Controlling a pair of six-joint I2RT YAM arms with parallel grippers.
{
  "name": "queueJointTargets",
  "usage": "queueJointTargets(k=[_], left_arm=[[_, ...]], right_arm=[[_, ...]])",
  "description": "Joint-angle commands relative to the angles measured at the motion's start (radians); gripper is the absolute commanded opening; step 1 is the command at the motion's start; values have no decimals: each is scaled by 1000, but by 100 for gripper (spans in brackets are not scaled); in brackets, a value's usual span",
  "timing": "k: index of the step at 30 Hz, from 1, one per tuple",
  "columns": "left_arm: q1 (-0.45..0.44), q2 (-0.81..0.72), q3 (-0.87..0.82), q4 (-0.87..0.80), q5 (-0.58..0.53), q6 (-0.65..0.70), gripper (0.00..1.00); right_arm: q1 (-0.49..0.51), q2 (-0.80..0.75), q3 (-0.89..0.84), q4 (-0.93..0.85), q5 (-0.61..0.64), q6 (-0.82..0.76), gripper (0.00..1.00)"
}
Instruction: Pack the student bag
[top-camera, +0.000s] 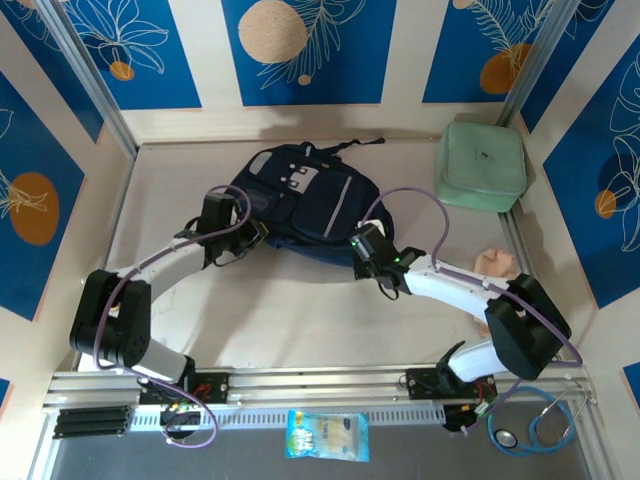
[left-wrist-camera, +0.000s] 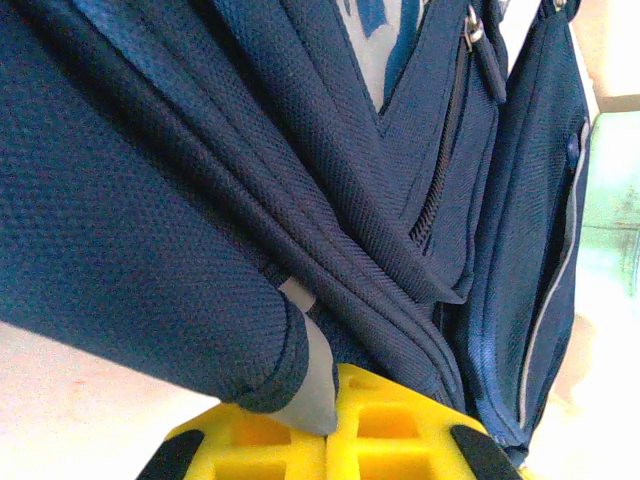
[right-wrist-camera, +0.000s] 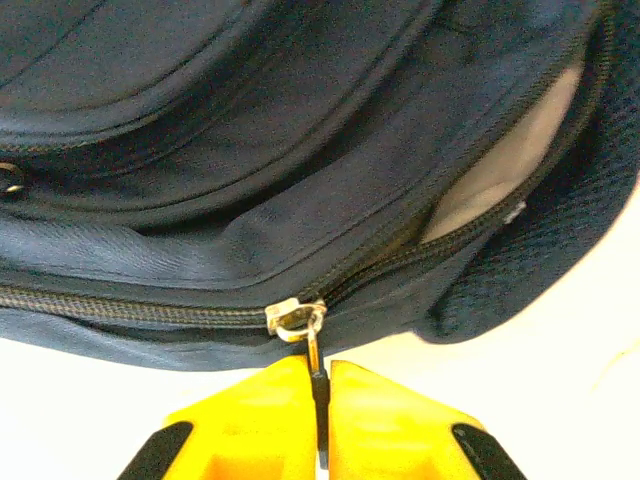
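Note:
The navy student bag (top-camera: 300, 205) lies at the table's middle back, its pocket side up. My left gripper (top-camera: 262, 232) is at the bag's left edge, shut on a fold of its fabric (left-wrist-camera: 255, 340), where a grey edge pokes out between the yellow fingers (left-wrist-camera: 400, 430). My right gripper (top-camera: 352, 250) is at the bag's near right edge, shut on the zipper pull (right-wrist-camera: 317, 370). The silver slider (right-wrist-camera: 295, 318) sits on the zipper, closed to its left and gaping to its right. A pale object (right-wrist-camera: 505, 165) shows inside that gap.
A pale green zip case (top-camera: 482, 165) lies at the back right. A small pink object (top-camera: 496, 262) sits by the right arm. A snack packet (top-camera: 327, 435) and a stethoscope (top-camera: 535, 425) lie on the near ledge. Walls close in on both sides.

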Motion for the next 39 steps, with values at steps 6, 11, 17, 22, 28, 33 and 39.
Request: queueJointTargets(k=[6, 11, 17, 22, 28, 33, 39], left_arm=[[102, 32, -50, 77, -40, 60, 16], [149, -31, -122, 6, -75, 96, 47], [151, -153, -206, -33, -50, 40, 57], [111, -240, -298, 27, -31, -83, 61], [45, -217, -307, 92, -33, -148, 62], [19, -128, -293, 201, -18, -202, 62], [0, -70, -238, 199, -50, -192, 58]], right_arm=[[6, 24, 32, -31, -174, 13, 0], [62, 103, 93, 30, -371, 17, 0], [169, 259, 257, 37, -464, 17, 0], [226, 377, 408, 26, -513, 17, 0], [243, 445, 511, 7, -543, 16, 0], [253, 442, 523, -5, -556, 8, 0], [263, 419, 511, -27, -552, 10, 0]])
